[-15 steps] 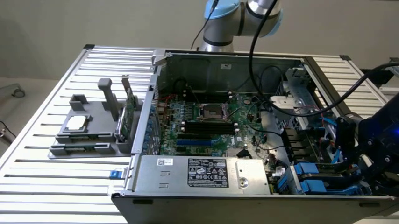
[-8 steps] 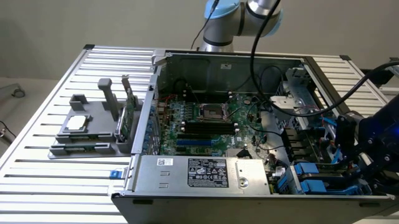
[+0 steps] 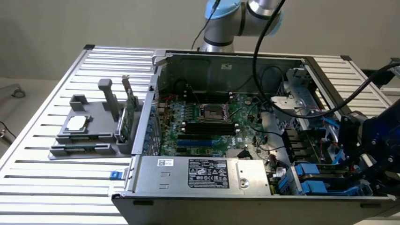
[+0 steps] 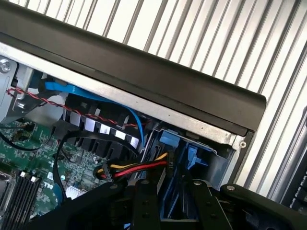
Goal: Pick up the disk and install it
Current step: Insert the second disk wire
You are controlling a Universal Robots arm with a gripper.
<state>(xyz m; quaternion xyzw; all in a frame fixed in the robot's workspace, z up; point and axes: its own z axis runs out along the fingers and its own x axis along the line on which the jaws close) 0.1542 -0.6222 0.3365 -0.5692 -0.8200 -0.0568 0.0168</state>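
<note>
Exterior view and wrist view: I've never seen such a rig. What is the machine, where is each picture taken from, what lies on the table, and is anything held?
The machine is a robot arm whose hand hangs at a corner of an open computer case. The exterior view comes from a camera off the arm; the wrist view, from one on the wrist, looks into that corner at blue drive frames. The case stands on a slatted metal table, beside a grey tray with a chip. Whether the hand holds anything I cannot tell.
</note>
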